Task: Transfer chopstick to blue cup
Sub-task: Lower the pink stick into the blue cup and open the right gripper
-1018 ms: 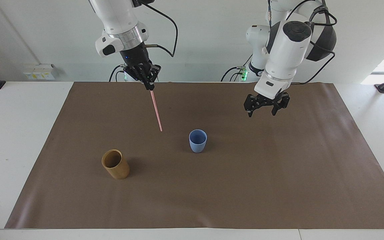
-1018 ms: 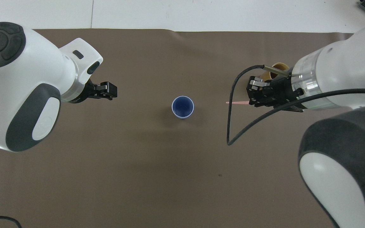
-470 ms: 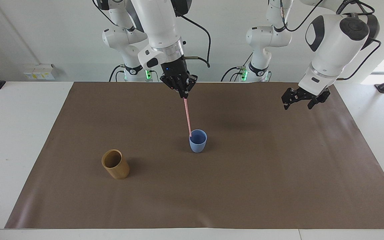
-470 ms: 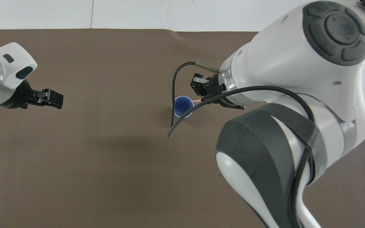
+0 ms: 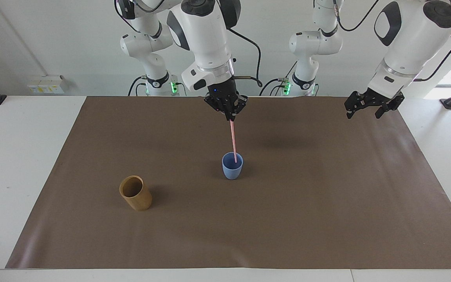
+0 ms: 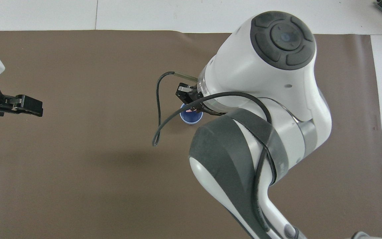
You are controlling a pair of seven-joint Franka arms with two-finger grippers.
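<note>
We see the right gripper (image 5: pixel 230 116) clamped on the chopstick's (image 5: pixel 233 139) top end, tip over the blue cup (image 5: pixel 232 169); light, stiff, probably slippery. Left gripper (image 5: pixel 369 111) moves away, jaws wide, empty.

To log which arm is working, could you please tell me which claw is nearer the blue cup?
The right claw: it hangs over the blue cup, holding the chopstick. The left claw draws back, open, over the left arm's end of the table.
</note>
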